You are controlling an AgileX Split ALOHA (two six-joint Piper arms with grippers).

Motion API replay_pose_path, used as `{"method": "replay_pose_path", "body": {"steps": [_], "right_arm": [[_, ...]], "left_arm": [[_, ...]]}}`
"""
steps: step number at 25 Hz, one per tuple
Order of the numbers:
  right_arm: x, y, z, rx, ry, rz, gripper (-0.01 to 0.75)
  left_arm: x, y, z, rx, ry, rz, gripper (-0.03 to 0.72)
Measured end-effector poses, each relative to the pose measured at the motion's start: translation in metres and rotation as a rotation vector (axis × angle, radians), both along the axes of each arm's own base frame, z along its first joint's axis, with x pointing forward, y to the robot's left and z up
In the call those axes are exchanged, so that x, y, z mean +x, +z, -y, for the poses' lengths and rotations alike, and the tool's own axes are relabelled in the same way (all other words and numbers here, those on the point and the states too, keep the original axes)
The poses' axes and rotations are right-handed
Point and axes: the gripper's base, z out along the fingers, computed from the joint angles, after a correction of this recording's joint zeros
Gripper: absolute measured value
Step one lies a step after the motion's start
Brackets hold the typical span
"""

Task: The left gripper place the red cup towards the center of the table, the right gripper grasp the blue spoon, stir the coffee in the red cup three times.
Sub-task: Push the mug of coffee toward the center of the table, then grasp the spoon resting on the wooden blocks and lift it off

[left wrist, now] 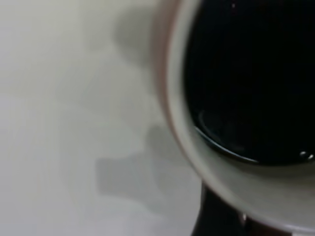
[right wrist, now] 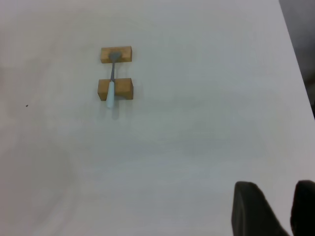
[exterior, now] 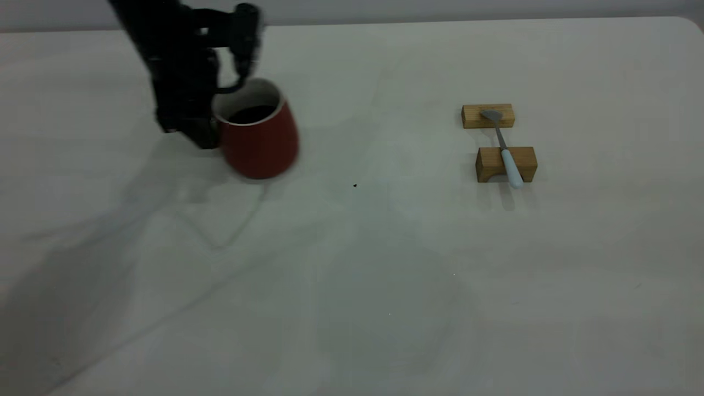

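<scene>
The red cup (exterior: 258, 146) stands at the far left of the table (exterior: 385, 275), dark coffee (exterior: 252, 114) inside it. My left gripper (exterior: 204, 131) hangs against the cup's left side and is shut on it where the handle is hidden. In the left wrist view the cup's white rim (left wrist: 197, 162) and the coffee (left wrist: 251, 73) fill the right part of the frame, with one dark finger (left wrist: 216, 219) under the rim. The blue spoon (exterior: 506, 151) lies across two wooden blocks at the right, handle toward the front. My right gripper (right wrist: 275, 189) hovers partly open, far from the blue spoon (right wrist: 111, 87), and is out of the exterior view.
The far wooden block (exterior: 488, 116) holds the spoon's bowl and the near block (exterior: 506, 164) holds its stem. A small dark speck (exterior: 355, 185) lies near mid-table. The table's edge (right wrist: 295, 64) runs along one side of the right wrist view.
</scene>
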Motion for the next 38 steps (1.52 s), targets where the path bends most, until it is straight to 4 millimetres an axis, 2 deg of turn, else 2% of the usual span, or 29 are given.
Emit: {"method": "replay_pose_path", "body": {"steps": [4,7,14,17,21,25,28,31,34,38], "right_arm": [[0.000,0.000,0.000,0.000,0.000,0.000,0.238],[0.000,0.000,0.000,0.000,0.000,0.000,0.238],[0.000,0.000,0.000,0.000,0.000,0.000,0.238],[0.000,0.000,0.000,0.000,0.000,0.000,0.238],[0.000,0.000,0.000,0.000,0.000,0.000,0.238],[0.000,0.000,0.000,0.000,0.000,0.000,0.238],[0.000,0.000,0.000,0.000,0.000,0.000,0.238],[0.000,0.000,0.000,0.000,0.000,0.000,0.238],[0.000,0.000,0.000,0.000,0.000,0.000,0.238],[0.000,0.000,0.000,0.000,0.000,0.000,0.238]], "left_arm": [[-0.004,0.001,0.027,-0.029,-0.035,0.038,0.554],[-0.005,0.001,0.040,-0.043,-0.053,0.061,0.554],[-0.007,0.004,0.042,-0.052,-0.050,0.053,0.554],[-0.011,0.022,0.040,-0.043,-0.047,0.012,0.554],[-0.013,0.080,0.032,-0.051,0.023,0.044,0.554],[-0.019,0.159,0.024,-0.111,0.120,0.179,0.554],[-0.038,0.221,0.018,-0.178,0.219,0.260,0.554],[-0.069,0.283,0.008,-0.268,0.371,0.313,0.554],[-0.110,0.339,-0.004,-0.384,0.565,0.345,0.554],[-0.165,0.387,-0.025,-0.473,0.831,0.342,0.551]]}}
